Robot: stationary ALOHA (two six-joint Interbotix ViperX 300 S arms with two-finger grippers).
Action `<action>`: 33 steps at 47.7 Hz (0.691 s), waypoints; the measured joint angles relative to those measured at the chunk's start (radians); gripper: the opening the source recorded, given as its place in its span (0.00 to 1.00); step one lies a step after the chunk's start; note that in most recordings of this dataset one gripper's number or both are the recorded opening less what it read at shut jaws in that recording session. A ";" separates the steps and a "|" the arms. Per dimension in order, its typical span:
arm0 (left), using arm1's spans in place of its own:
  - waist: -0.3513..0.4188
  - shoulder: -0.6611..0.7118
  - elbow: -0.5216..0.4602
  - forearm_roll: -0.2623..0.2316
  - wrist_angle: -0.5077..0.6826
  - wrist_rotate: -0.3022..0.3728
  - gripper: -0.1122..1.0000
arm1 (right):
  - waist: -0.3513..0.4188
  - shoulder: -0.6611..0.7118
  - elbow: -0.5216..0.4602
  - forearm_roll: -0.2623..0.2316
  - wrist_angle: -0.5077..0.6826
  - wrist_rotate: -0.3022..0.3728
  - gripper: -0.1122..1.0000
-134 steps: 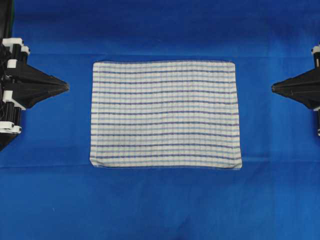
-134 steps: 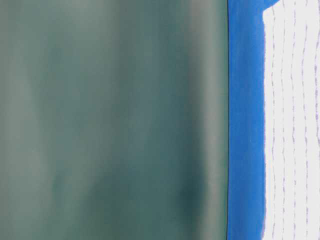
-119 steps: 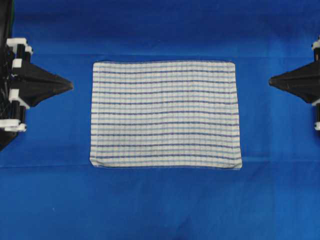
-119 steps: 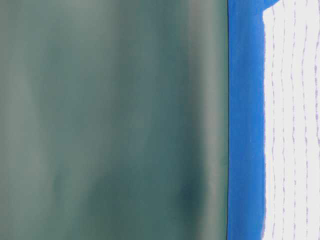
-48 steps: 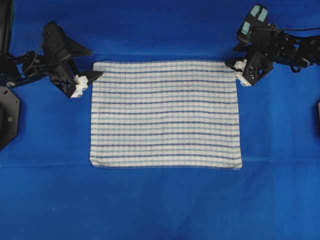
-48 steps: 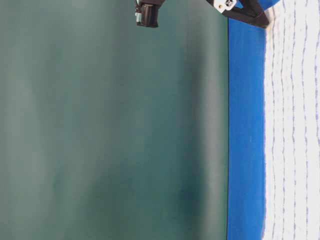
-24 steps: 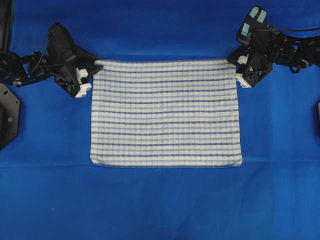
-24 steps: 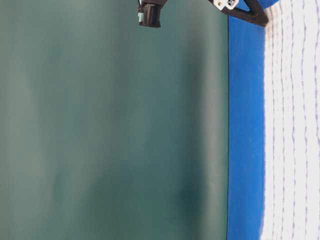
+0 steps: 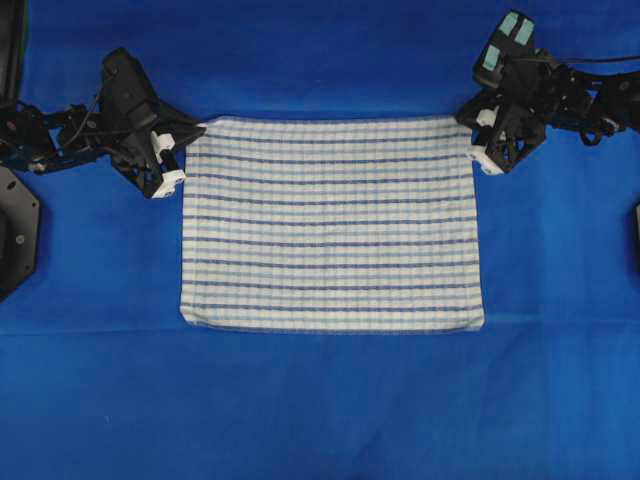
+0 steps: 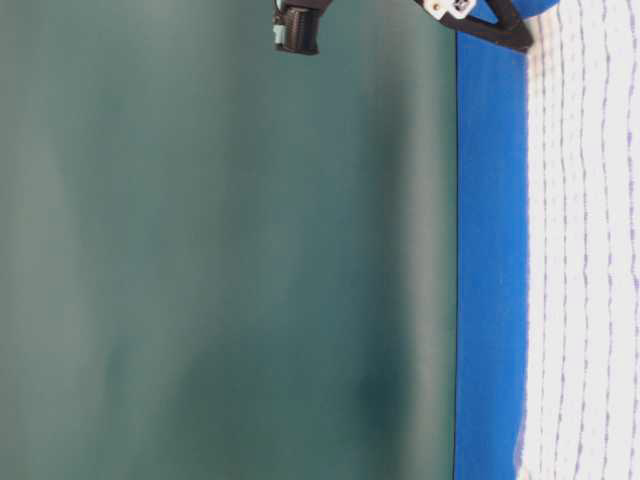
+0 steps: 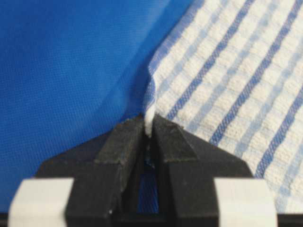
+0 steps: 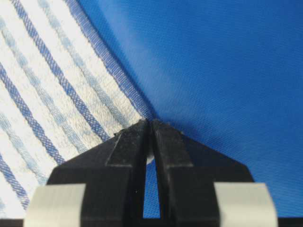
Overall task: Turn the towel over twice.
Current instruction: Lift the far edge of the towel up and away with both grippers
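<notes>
The towel (image 9: 332, 222), white with thin dark and light blue stripes, lies spread flat in the middle of the blue sheet (image 9: 320, 410) that covers the table. Its long sides run across the overhead view, and its near edge and both near corners rest flat on the sheet.

At the far left corner the left gripper (image 9: 186, 140) reaches in from the side. In the left wrist view its two black fingers (image 11: 124, 142) are pressed together on the towel's corner (image 11: 149, 113), and a thin fold of white cloth stands up between the tips, raised a little off the sheet.

At the far right corner the right gripper (image 9: 474, 130) comes in from the opposite side. In the right wrist view the right gripper (image 12: 148, 124) has its fingers clenched on the towel's corner, with the hemmed blue edge (image 12: 113, 71) running straight into the tips and a speck of white showing between them.

In the table-level view the towel (image 10: 585, 250) lies on the sheet (image 10: 490, 260), with a black gripper finger (image 10: 495, 28) touching its far corner, before a plain green backdrop (image 10: 220, 260).
</notes>
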 measured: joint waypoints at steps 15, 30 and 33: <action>0.074 -0.275 -0.095 0.003 0.209 0.003 0.12 | -0.104 -0.175 -0.002 -0.003 0.006 -0.008 0.14; 0.123 -0.560 -0.170 0.003 0.282 0.091 0.12 | -0.169 -0.420 -0.060 -0.032 0.114 -0.058 0.14; 0.124 -0.600 -0.176 0.003 0.282 0.115 0.12 | -0.170 -0.471 -0.086 -0.041 0.149 -0.069 0.14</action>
